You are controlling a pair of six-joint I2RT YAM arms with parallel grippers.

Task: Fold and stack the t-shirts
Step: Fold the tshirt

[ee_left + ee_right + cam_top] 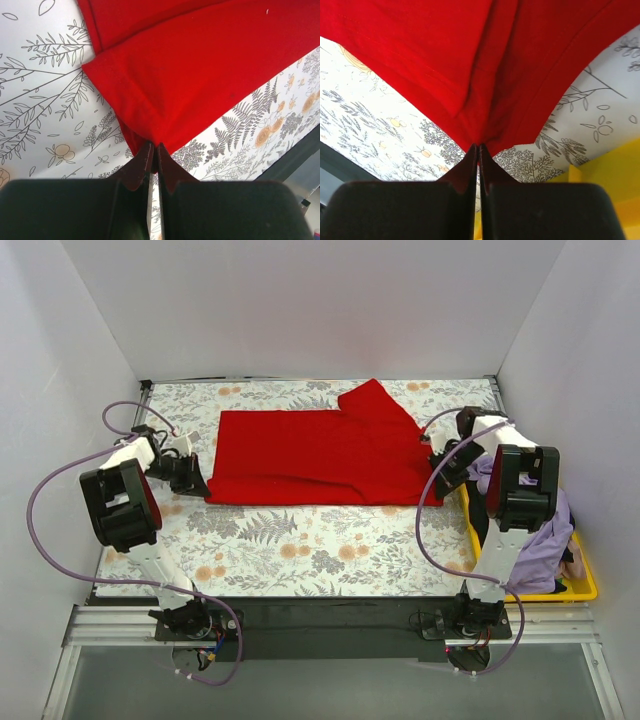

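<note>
The red t-shirt [320,455] lies spread flat on the floral table, one sleeve sticking out at the far right. My left gripper [200,483] is shut on its near left corner; in the left wrist view the red cloth [190,70] is pinched between the fingertips [154,148]. My right gripper [437,480] is shut on the near right corner; in the right wrist view the red cloth [485,75] is bunched into the fingertips [479,148]. The pale lilac t-shirt [540,540] hangs crumpled over the yellow bin at the right.
The yellow plastic bin [585,590] stands on the table's right edge, behind the right arm; its yellow wall shows in the right wrist view [610,170]. White walls enclose the table on three sides. The floral table surface [320,545] runs in front of the shirt.
</note>
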